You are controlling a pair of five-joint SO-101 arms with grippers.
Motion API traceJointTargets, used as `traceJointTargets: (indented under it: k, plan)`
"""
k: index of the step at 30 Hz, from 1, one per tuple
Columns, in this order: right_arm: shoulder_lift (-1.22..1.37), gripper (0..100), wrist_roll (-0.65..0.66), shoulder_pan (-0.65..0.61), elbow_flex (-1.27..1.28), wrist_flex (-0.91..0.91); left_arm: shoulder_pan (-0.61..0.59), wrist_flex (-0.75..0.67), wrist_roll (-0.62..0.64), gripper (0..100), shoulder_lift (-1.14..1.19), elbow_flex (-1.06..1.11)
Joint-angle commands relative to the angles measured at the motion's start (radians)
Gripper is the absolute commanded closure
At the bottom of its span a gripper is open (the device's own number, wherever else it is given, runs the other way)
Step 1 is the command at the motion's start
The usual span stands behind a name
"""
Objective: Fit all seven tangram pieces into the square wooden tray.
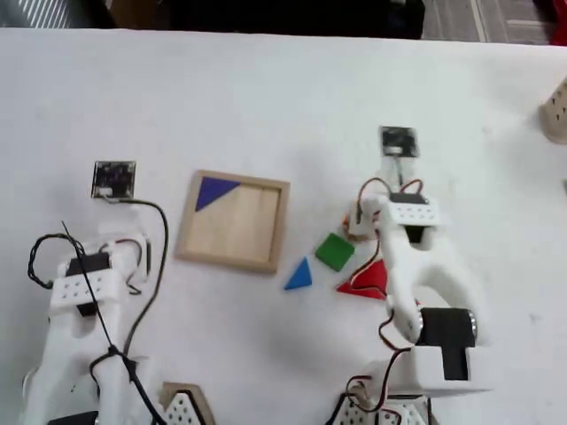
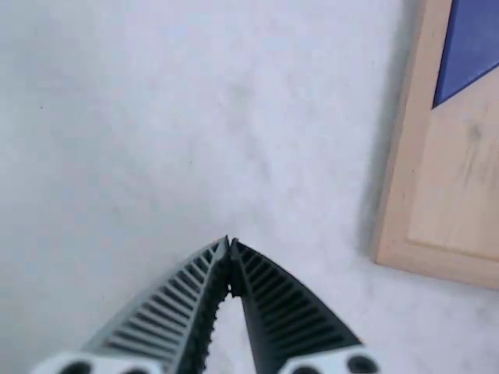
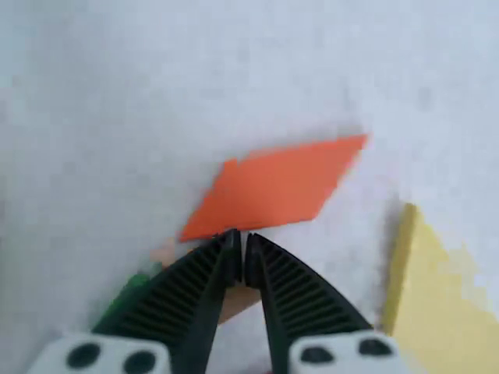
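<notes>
The square wooden tray (image 1: 270, 239) lies mid-table with a dark blue triangle (image 1: 215, 189) in its far-left corner. To its right lie a green square (image 1: 335, 251), a small blue triangle (image 1: 299, 275) and a red triangle (image 1: 368, 282). My right gripper (image 3: 240, 238) is shut, its tips at the near edge of an orange parallelogram (image 3: 273, 187), with a yellow piece (image 3: 429, 304) beside it and a bit of the green square (image 3: 129, 292) on the other side. My left gripper (image 2: 229, 245) is shut over bare table, just off the tray's rim (image 2: 398, 195).
The right arm (image 1: 403, 230) covers part of the loose pieces. The left arm (image 1: 89, 279) stands left of the tray with cables around it. A perforated wooden block (image 1: 556, 111) sits at the right edge, another (image 1: 182, 407) at the front.
</notes>
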Motion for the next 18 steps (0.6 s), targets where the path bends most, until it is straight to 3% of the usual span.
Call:
traceJointTargets:
  k: [1, 9, 13, 18]
  plan:
    - [-0.03, 98.1, 0.072, -0.048, -0.044, 0.082, 0.025, -0.021, -0.006, 98, -0.027, -0.002]
    - [-0.09, 97.6, 0.109, 0.018, -0.083, 0.128, 0.025, -0.021, -0.006, 98, -0.027, -0.002]
    - [-0.082, 88.5, 0.404, 0.05, -0.158, 0.177, 0.027, -0.023, -0.008, 98, -0.027, -0.002]
    - [-0.001, 73.3, 0.74, -0.002, -0.209, 0.186, 0.027, -0.023, -0.008, 98, -0.027, -0.002]
